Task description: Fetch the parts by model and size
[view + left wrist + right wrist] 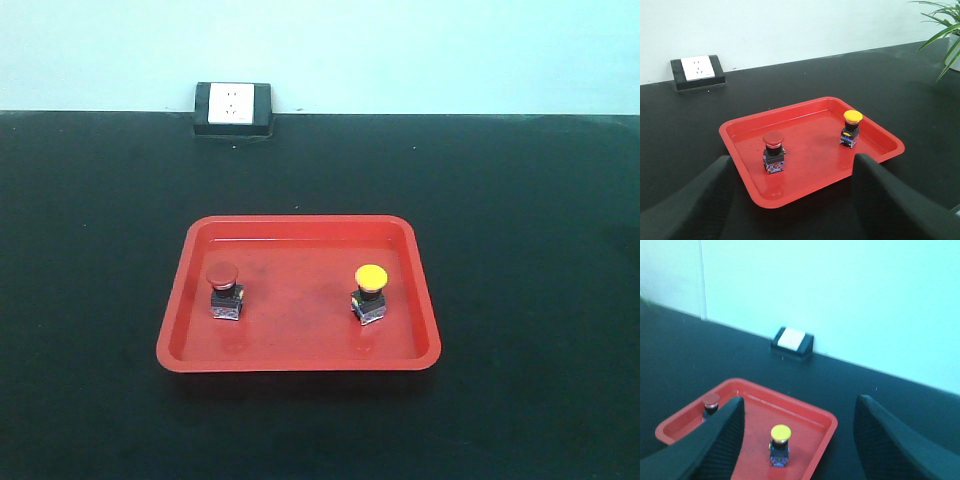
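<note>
**Red tray holds two push-button switches on a black worktop**

Black worktop [90,300] carries one red tray [298,230], and nothing lies between the tray and either end effector. One dark socket block with a white face [233,108] sits against the pale wall, well behind the tray. Green plant leaves [945,30] show at the far right edge of the left wrist view.

Two switches stand upright inside the tray, well apart: one red-capped switch [224,290] on the left side and one yellow-capped switch [369,294] on the right side. Each has a blocky dark base resting on the tray floor.

Both arms hover short of the tray on its near side. Left end effector [792,200] has its fingers spread wide, gripping nothing. Right end effector [797,440] is likewise spread and empty, short of the tray.
</note>
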Available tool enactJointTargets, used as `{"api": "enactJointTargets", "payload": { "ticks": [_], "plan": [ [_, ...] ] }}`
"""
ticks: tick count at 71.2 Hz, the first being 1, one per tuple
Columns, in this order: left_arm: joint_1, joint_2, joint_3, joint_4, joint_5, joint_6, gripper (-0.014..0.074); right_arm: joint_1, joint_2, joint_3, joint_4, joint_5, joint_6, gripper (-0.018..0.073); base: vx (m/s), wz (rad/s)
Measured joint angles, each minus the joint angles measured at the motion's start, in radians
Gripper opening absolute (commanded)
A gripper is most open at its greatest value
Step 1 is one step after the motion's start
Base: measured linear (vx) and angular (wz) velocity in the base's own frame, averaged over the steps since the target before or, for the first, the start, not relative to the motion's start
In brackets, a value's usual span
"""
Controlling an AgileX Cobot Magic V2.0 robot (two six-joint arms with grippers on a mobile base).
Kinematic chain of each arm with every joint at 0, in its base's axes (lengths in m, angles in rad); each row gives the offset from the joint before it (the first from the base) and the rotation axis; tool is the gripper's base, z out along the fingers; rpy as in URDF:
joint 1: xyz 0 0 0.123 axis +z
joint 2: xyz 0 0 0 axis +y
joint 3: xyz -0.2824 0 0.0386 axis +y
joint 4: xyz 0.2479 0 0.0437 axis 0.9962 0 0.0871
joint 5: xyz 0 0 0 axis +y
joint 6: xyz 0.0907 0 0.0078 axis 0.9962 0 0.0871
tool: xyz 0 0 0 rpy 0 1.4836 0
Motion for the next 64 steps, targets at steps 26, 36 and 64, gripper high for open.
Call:
{"api": "enactJointTargets", "payload": {
  "ticks": [26, 36, 64],
  "plan": [
    [0.000, 0.000, 0.000, 0.000, 0.000, 0.000, 0.0452, 0.000, -0.331, 0.277, 0.016, -0.063, -0.001, 0.0443, 0.00, 0.00],
    [0.000, 0.000, 0.000, 0.000, 0.000, 0.000, 0.0304, 0.000, -0.331, 0.295, 0.038, -0.063, -0.001, 0.0282, 0.00, 0.00],
    [0.000, 0.000, 0.000, 0.000, 0.000, 0.003, -0.0007, 0.000, -0.331, 0.295, 0.048, -0.064, 0.000, -0.0009, 0.00, 0.00]
  ]
}}
